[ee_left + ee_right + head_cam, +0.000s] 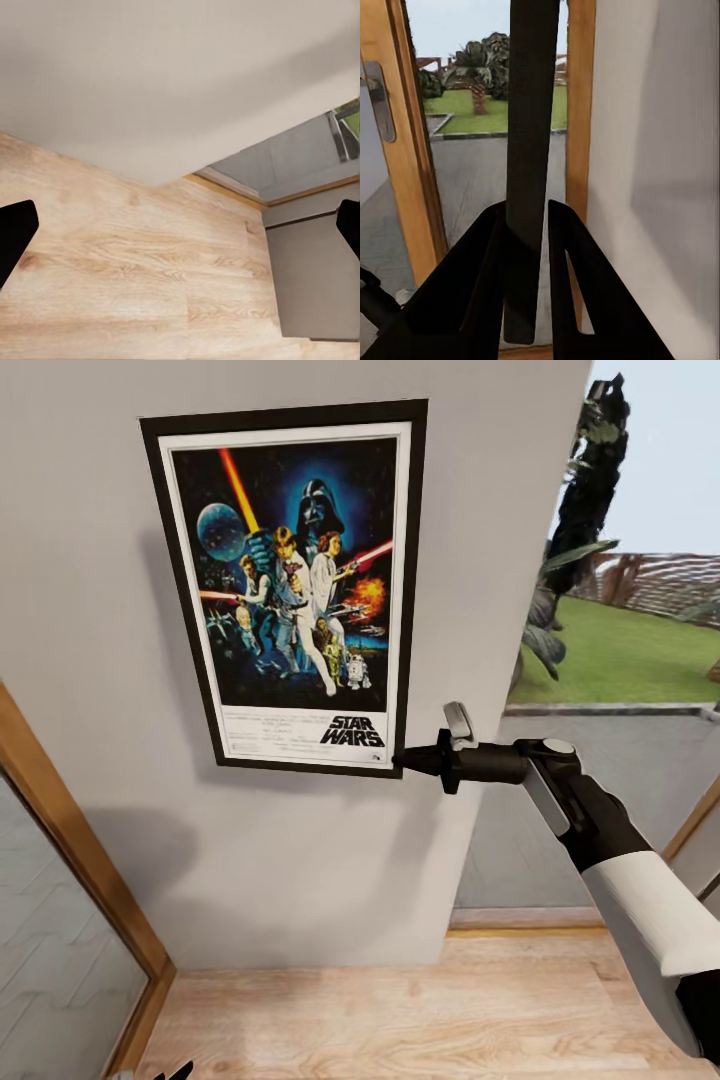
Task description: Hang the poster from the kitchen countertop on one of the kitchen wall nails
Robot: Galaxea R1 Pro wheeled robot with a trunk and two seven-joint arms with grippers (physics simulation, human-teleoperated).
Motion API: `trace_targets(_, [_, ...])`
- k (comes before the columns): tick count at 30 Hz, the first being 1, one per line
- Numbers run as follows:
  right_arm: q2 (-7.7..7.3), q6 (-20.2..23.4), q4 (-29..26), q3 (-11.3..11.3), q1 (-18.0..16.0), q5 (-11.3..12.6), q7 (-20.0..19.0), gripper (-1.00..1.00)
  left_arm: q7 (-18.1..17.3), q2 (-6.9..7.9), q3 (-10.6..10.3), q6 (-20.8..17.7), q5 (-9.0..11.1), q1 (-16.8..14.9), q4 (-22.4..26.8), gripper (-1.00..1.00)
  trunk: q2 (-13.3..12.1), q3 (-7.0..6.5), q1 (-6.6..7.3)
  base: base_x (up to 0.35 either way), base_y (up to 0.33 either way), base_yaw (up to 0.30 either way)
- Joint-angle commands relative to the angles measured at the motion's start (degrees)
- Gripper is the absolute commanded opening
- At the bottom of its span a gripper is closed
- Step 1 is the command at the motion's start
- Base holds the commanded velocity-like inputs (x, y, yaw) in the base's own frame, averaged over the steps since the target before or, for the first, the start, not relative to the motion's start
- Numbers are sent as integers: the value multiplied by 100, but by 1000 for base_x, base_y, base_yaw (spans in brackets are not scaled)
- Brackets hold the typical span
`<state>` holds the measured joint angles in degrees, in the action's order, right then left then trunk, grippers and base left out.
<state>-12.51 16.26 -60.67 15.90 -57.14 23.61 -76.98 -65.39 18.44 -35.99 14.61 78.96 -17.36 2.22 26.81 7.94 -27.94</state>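
Note:
The black-framed Star Wars poster (290,585) is held out in front of the grey wall (300,860), tilted slightly. My right gripper (405,762) is at its lower right corner, shut on the frame. In the right wrist view the frame's dark edge (531,112) runs between the two fingers of that gripper (528,217). My left gripper (180,232) hangs low over the wooden floor (135,262), open wide with nothing between its fingers. The kitchen countertop is out of view. No wall nail can be made out.
A wooden door frame with glass (70,830) runs down the left. To the right of the wall's corner a glazed opening (620,660) looks onto a garden. Light wooden floor (400,1010) lies below.

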Motion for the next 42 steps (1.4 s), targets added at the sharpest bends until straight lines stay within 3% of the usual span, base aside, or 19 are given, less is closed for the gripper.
trace_targets(1, [-6, 79, 2, 18, -8, 56, -10, -100, -8, 2, -46, 33, 40, -4, 0, 100, 12, 11, -4, 117, 0, 0])
trace_targets(42, [-6, 79, 1, 18, -8, 56, -1, -100, -8, 45, -46, 33, 40, -4, 1, 100, 12, 11, -4, 54, 48, 0])
